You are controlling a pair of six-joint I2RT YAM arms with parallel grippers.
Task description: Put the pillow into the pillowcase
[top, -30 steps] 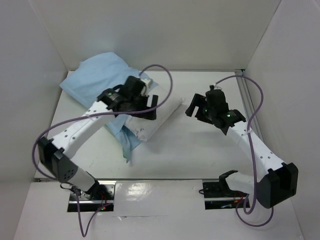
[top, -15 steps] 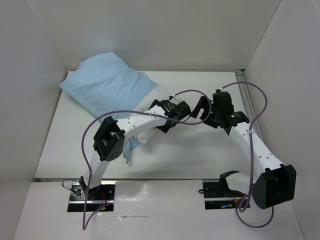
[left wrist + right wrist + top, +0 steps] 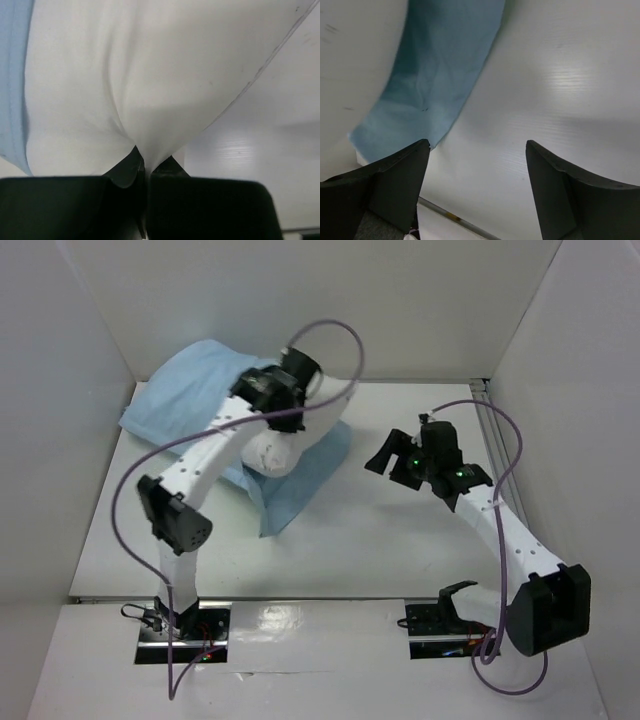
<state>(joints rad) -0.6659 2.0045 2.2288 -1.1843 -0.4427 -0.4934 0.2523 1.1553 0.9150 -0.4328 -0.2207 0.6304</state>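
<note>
Stuffing step: pinching pillow (image 3: 150,75) in left fingers (image 3: 125,172), right fingers (image 3: 395,175) apart; next, probably gripping pillowcase (image 3: 445,65) edge to hold it open.

place: robotics lab test cell | signs: white panel walls (image 3: 330,310), table (image 3: 400,540), left arm (image 3: 205,462), right arm (image 3: 510,540) bolted down

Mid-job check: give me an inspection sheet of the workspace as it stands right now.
Surface: white table, bare under the right arm.
Job's things: pillow with its white end exposed and held up above the blue pillowcase; not fully inside.
Clutter: nothing seen.
End effectors: left end effector shut, pinching pillow fabric; right end effector open, holding nothing, above the table.
Cables: purple cables loop free over both arms.
Surroundings: white walls on three sides.
</note>
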